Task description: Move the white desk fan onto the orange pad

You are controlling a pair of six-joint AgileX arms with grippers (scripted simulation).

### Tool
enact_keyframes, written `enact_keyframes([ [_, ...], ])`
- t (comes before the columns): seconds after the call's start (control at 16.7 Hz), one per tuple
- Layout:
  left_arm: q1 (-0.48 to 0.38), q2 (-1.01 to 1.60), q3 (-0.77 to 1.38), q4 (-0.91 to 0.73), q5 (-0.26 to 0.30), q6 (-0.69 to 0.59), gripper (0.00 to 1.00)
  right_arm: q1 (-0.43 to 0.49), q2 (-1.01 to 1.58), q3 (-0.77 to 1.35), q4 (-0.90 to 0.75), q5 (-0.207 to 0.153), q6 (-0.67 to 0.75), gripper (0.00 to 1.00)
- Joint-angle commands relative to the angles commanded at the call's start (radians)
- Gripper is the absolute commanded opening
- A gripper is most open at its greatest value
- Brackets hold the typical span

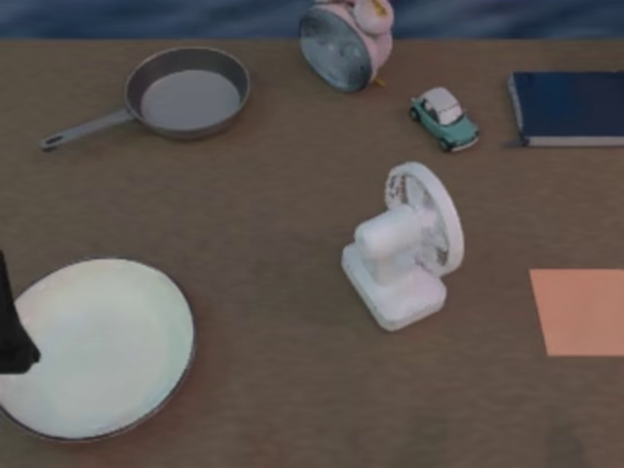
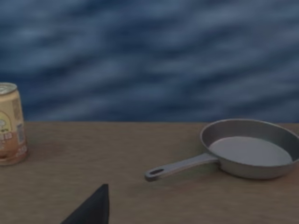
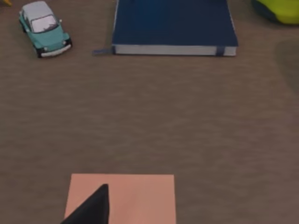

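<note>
- The white desk fan (image 1: 405,252) stands upright on the wooden table (image 1: 273,224), a little right of the top view's centre, with its round grille toward the upper right and its rounded base toward the lower left.
- The orange pad (image 1: 580,310) lies flat at the right edge of the top view, level with the fan's base and well apart from it; nothing rests on it.
- In the right wrist view the pad (image 3: 122,198) fills the lower middle of the frame, with one dark fingertip of the right gripper (image 3: 91,207) showing in front of it. I cannot tell whether its jaws are released or clenched, and the right arm does not show in the top view.
- The left arm (image 1: 12,327) shows only as a dark shape at the left edge of the top view, over the rim of the big white plate (image 1: 97,346). One dark fingertip of the left gripper (image 2: 91,209) shows at the bottom of the left wrist view; I cannot tell its jaw state either.
- A grey frying pan (image 1: 185,96) sits at the upper left of the top view, handle pointing lower left.
- A pink alarm clock (image 1: 346,41) stands at the top centre, a small teal toy car (image 1: 445,119) to its lower right, and a dark blue book (image 1: 568,109) at the upper right.
- The left wrist view shows a drink can (image 2: 10,123) at its left edge.
- The right wrist view shows part of a yellow-green object (image 3: 278,10) in its upper right corner, beside the book.
</note>
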Motion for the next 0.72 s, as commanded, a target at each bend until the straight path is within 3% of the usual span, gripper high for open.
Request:
enact_keyframes([
  [0.3, 0.000, 0.000, 0.000, 0.000, 0.000, 0.000, 1.00, 0.073, 0.415, 0.509, -0.316, 0.005, 0.033, 1.00],
  [0.72, 0.000, 0.000, 0.000, 0.000, 0.000, 0.000, 1.00, 0.241, 1.082, 1.307, -0.723, -0.028, 0.089, 1.00],
])
